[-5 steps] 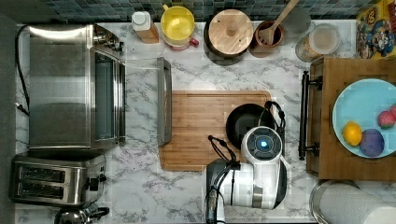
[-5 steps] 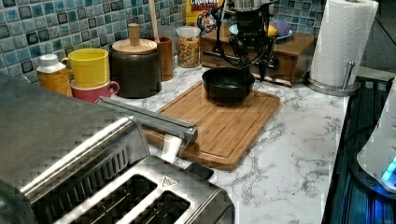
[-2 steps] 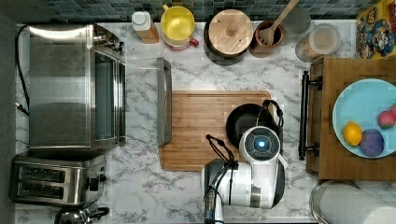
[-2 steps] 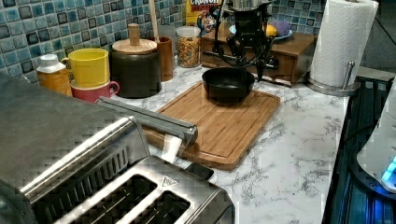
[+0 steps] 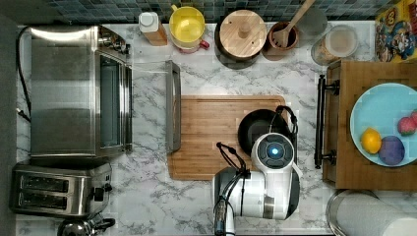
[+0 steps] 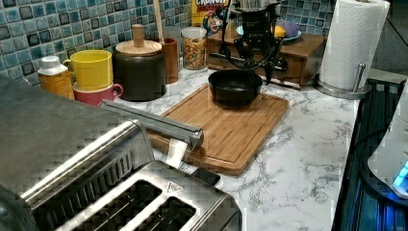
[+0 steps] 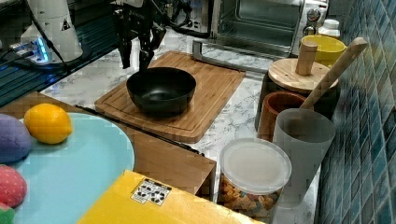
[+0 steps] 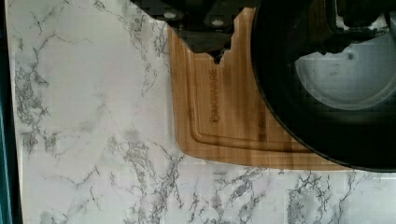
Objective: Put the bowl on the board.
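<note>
The black bowl [image 7: 161, 90] sits upright on the light wooden board [image 7: 212, 88], at the end nearest the darker tray, as the top view shows for the bowl [image 5: 256, 129] and the board [image 5: 209, 132]. My gripper [image 7: 136, 57] hangs just above the bowl's rim on the side away from the wall, open, with nothing between its fingers. In the wrist view one finger [image 8: 210, 28] is outside the rim and the other [image 8: 357, 25] over the glossy inside of the bowl [image 8: 327, 116]. In the left view the gripper [image 6: 255, 57] stands over the bowl [image 6: 235, 86].
A wooden tray [image 5: 354, 162] holds a blue plate [image 5: 381, 110] with fruit at the top view's right. A toaster oven with its door [image 5: 172, 105] open borders the board's other end. Lidded canister [image 5: 242, 30], yellow mug [image 5: 187, 24] and jars line the wall.
The gripper has kept its height above the bowl's rim. The bowl stays put on the board.
</note>
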Robot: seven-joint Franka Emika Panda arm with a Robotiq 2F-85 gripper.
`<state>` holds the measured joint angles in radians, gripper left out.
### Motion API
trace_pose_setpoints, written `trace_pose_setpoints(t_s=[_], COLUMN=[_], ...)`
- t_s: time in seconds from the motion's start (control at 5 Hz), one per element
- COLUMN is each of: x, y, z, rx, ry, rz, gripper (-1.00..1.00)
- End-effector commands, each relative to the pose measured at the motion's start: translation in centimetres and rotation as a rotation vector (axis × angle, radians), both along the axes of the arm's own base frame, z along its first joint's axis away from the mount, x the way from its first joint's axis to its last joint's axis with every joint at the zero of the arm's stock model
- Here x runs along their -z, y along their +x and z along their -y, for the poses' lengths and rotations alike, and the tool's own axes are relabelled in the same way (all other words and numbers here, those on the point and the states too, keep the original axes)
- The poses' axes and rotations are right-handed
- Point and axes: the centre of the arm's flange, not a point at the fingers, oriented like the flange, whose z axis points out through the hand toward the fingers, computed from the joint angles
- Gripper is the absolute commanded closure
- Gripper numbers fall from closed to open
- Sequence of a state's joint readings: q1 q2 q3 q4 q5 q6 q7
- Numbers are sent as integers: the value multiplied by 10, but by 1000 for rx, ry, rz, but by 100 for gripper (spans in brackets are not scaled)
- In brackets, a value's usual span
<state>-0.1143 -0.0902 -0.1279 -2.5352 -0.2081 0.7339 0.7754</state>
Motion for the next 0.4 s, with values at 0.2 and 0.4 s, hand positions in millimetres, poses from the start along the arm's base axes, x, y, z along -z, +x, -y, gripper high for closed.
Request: trace_pose_setpoints(t_s=[0.2, 0.4], x=[-17, -17], y=[11, 11], z=[0, 0], rx=[-64, -64], ry=[3, 3], rz=[39, 38], gripper=[0, 0])
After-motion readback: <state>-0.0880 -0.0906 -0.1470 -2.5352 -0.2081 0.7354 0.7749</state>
